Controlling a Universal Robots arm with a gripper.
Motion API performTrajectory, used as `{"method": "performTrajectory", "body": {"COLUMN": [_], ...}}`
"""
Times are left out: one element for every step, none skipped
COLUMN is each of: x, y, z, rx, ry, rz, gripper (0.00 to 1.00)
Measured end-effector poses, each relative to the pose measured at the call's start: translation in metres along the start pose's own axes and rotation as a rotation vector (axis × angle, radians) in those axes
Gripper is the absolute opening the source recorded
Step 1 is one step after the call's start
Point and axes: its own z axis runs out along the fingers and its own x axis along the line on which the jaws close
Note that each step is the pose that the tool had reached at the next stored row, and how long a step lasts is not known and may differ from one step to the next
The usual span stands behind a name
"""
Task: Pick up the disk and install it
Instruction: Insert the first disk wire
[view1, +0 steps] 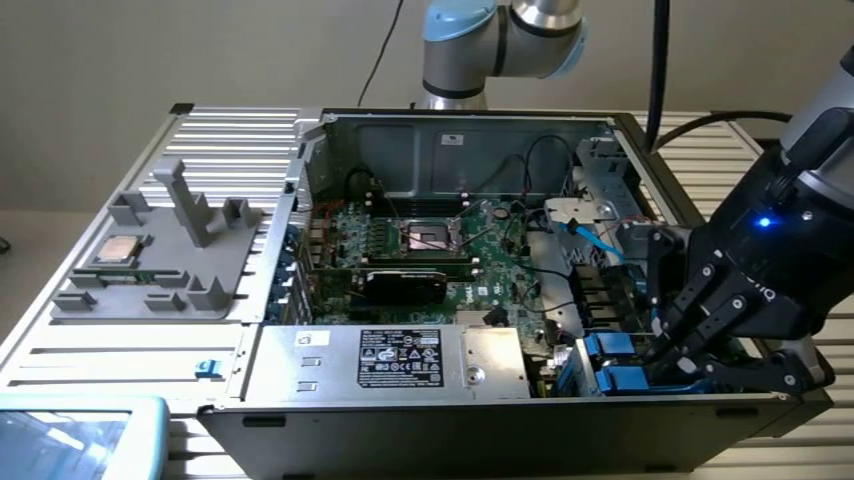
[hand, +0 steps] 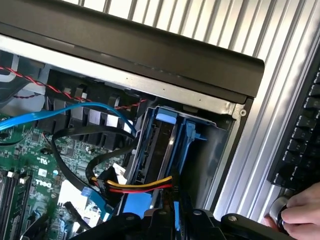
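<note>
Nearest in the wrist view, the pincer (hand: 175, 212) has its black fingers drawn almost together. Something thin is clamped between them. Just beyond the tips the disk (hand: 161, 145) stands on edge inside the drive cage at a corner of the computer case (hand: 150, 50), its bright blue carrier wrapped round its dark side. A bundle of yellow, red and black wires (hand: 137, 186) runs up to the disk's edge, and a light blue cable (hand: 65, 112) loops over the green motherboard (hand: 30, 160) beside it. Past the case's black wall lies the ribbed metal tabletop (hand: 280, 60), with a black keyboard (hand: 300, 145) on it and a person's hand (hand: 300, 215) next to the keyboard. In the exterior view the pincer (view1: 663, 352) reaches down into the case's near corner on the exterior view's right, among blue drive carriers. A silver box with a black label (view1: 400, 360) sits along the near wall. Farther back is the open board, and well apart on the exterior view's left a small silver chip (view1: 120, 248) rests on a grey holder (view1: 160, 280).
</note>
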Motion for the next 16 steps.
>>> {"method": "performTrajectory", "body": {"x": [0.0000,0.0000,0.0000,0.0000,0.0000,0.0000,0.0000,0.0000,0.0000,0.0000,0.0000,-0.0001,0.0000,0.0000,0.0000,0.0000], "y": [0.0000,0.0000,0.0001,0.0001,0.0001,0.0001,0.0001,0.0001,0.0001,0.0001,0.0001,0.0001,0.0001,0.0001,0.0001,0.0001], "z": [0.0000,0.0001,0.0002,0.0002,0.0002,0.0003,0.0003,0.0003,0.0004,0.0004,0.0004,0.0003,0.0004,0.0005,0.0004,0.0005], "rx": [-0.0001,-0.0001,-0.0002,-0.0002,-0.0002,-0.0003,-0.0003,-0.0003,-0.0003,-0.0001,0.0002,0.0003,0.0002,0.0002,0.0002,0.0001], "ry": [0.0018,0.0036,0.0057,0.0076,0.0095,0.0115,0.0122,0.0123,0.0123,0.0125,0.0133,0.0149,0.0171,0.0191,0.0209,0.0220], "rz": [0.014,0.027,0.043,0.059,0.074,0.089,0.096,0.096,0.096,0.097,0.103,0.118,0.133,0.149,0.164,0.172], "gripper": [0.16,0.16,0.16,0.16,0.16,0.16,0.16,0.16,0.16,0.16,0.16,0.16,0.16,0.16,0.16,0.16]}}
